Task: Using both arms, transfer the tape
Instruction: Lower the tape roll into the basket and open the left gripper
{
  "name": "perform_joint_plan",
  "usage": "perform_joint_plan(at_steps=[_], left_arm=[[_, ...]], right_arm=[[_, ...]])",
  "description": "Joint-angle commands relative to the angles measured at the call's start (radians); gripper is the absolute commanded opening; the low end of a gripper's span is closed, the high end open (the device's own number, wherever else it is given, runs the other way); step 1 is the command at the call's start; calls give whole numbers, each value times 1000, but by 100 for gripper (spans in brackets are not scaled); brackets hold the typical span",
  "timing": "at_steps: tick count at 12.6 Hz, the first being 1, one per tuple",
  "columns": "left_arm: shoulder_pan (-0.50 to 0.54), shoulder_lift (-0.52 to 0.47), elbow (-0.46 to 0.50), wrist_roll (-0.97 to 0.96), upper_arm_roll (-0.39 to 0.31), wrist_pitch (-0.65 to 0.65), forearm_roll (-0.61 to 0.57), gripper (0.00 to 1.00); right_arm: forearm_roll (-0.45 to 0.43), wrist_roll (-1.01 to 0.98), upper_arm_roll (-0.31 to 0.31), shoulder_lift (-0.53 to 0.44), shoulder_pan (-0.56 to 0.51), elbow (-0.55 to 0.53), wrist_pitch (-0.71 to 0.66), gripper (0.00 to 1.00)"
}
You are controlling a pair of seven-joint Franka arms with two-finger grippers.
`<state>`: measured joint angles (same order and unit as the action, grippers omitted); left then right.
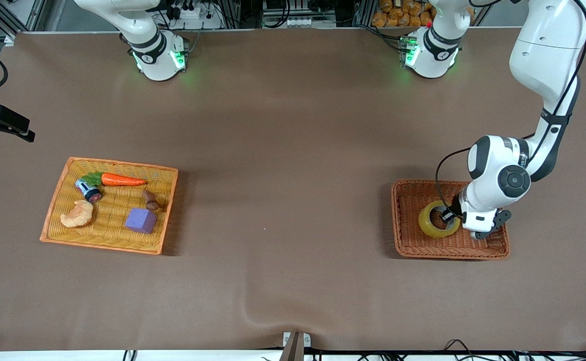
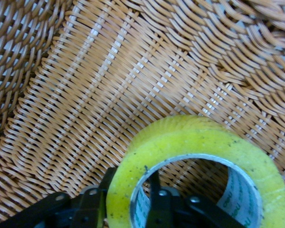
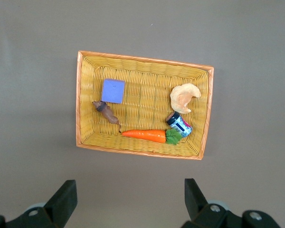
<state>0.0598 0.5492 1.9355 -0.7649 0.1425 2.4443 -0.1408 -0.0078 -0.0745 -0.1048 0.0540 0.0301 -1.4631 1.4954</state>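
While the right arm waits, the tape (image 1: 426,224) (image 2: 180,137) lies flat in the brown basket (image 1: 401,220) (image 2: 109,71), abt centre, hole up. That basket sits at 4 o'clock on the table (image 1: 293,150) in the front view, toward the left arm's end. It is the only thing in there.

Left gripper (image 1: 448,216) (image 2: 128,190) is down in the basket at the roll's wall, on its 3 o'clock side. Whether it clamps the wall or sits loose: can't tell.

Yellow tray (image 1: 117,163) (image 3: 142,61) is at 8 o'clock on the table, toward the right arm's end. Contents, by front-view clock:
- carrot (image 1: 122,180) (image 3: 145,135) at 12
- small can (image 1: 88,190) (image 3: 180,126) at 10
- croissant toy (image 1: 78,214) (image 3: 184,97) at 8
- purple cube (image 1: 141,220) (image 3: 113,90) at 5
- brown acorn-like piece (image 1: 150,200) (image 3: 106,111) nr 3

Right gripper (image 3: 129,190) hangs over bare table beside the tray, spread wide w/ nothing between.

Materials: both containers are woven wicker, rectangular w/ raised rims. The basket is reddish-brown w/ a ribbed floor, the tray yellow w/ an orange edge. Tape is a glossy, translucent yellow-green ring w/ a pale inner core. Table cover is matte brown.
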Motion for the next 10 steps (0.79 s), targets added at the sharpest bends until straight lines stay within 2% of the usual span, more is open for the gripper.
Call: perform_joint_plan(at_steps=[1, 4, 5, 7, 9, 10], left_arm=[[-8, 14, -26, -11, 0, -2, -28, 40], [-14, 9, -27, -11, 0, -4, -28, 40], [-12, 5, -27, -11, 0, -7, -28, 43], [-17, -6, -27, -11, -1, -13, -28, 67], [-17, -17, -27, -11, -1, -17, -29, 100], [-17, -24, -27, -10, -1, -24, -29, 100]], right_arm=[[5, -7, 14, 12, -24, 26, -10, 100], [6, -8, 14, 12, -24, 26, -10, 100], [6, -8, 14, 12, -24, 26, -10, 100], [5, -8, 16, 12, -15, 26, -12, 100], [2, -11, 17, 12, -15, 26, -10, 100], [3, -14, 17, 12, -22, 26, -10, 100]])
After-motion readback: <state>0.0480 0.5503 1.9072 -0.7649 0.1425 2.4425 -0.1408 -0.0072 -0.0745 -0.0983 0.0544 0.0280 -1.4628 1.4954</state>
